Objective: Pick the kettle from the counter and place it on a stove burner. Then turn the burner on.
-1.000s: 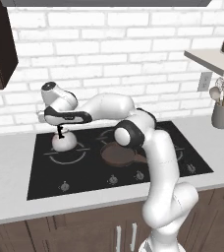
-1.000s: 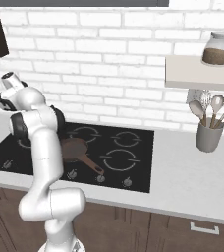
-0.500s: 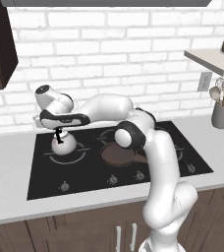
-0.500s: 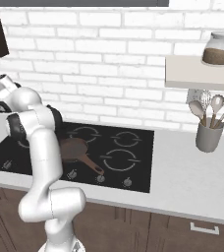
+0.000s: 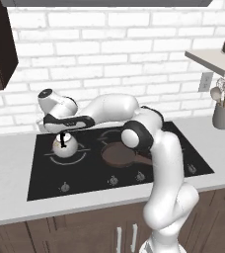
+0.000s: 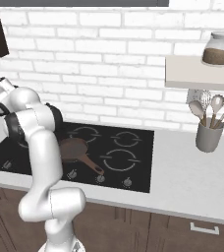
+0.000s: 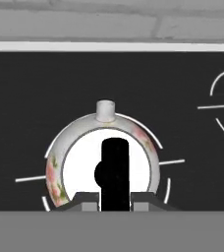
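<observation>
Over the black glass cooktop [image 5: 149, 170], at about nine o'clock from the brown frying pan [image 5: 118, 154], a small round kettle [image 5: 64, 146] is sitting on the large burner ring [image 5: 49, 156], its white circles showing around the body. The gripper [image 5: 62, 136] is reaching down from directly above, its fingers still around the thin black upright handle [image 7: 114, 170]. In the hand view, the kettle [image 7: 104, 162] is facing up with its short spout [image 7: 105, 110] at twelve o'clock and the handle running between the two finger tips.

The shiny, glazed-looking body is probably hard, smooth and slippery, with faint pink floral marks suggesting a breakable finish. The handle is likely the only sensible hold; gripped at its top, the kettle may swing. It appears light enough for this pinch. The pale grey counter [image 5: 11, 168] is lying beyond the cooktop's nine o'clock edge.
</observation>
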Motion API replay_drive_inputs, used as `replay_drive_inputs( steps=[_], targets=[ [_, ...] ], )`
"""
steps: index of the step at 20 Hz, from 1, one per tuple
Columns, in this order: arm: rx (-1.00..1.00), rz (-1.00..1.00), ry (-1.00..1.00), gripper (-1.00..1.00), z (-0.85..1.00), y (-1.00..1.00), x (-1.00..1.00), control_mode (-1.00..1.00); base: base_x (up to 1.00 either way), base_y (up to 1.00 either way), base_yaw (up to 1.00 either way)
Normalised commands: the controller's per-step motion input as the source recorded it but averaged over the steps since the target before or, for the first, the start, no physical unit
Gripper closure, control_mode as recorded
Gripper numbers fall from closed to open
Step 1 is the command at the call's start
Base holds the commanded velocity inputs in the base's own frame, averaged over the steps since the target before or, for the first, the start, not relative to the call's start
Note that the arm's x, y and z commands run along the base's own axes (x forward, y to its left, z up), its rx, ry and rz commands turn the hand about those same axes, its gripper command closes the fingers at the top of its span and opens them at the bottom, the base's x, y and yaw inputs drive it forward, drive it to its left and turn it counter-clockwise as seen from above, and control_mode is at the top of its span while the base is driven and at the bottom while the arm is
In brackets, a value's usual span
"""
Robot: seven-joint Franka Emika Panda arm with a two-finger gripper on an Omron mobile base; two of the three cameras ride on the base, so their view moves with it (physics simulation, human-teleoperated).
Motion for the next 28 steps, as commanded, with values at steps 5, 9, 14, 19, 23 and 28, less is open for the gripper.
replay_drive_inputs(
  steps=[5, 9, 14, 19, 23, 28],
  targets=[
    [0.00, 0.00, 0.00, -1.00, -0.27, -0.21, -0.14, -1.00, 0.00, 0.00, 0.00],
    [0.00, 0.00, 0.00, -1.00, -0.12, -0.05, 0.00, -1.00, 0.00, 0.00, 0.00],
    [0.00, 0.00, 0.00, -1.00, 0.02, 0.00, 0.00, -1.00, 0.00, 0.00, 0.00],
    [0.00, -0.01, -0.05, -1.00, 0.46, 0.00, -0.31, -1.00, 0.00, 0.00, 0.00],
    [0.00, 0.00, -0.07, -1.00, 0.46, 0.00, -0.91, -1.00, 0.00, 0.00, 0.00],
    [0.00, 0.00, -0.01, -1.00, 0.14, -0.06, -1.00, -1.00, 0.00, 0.00, 0.00]
  ],
)
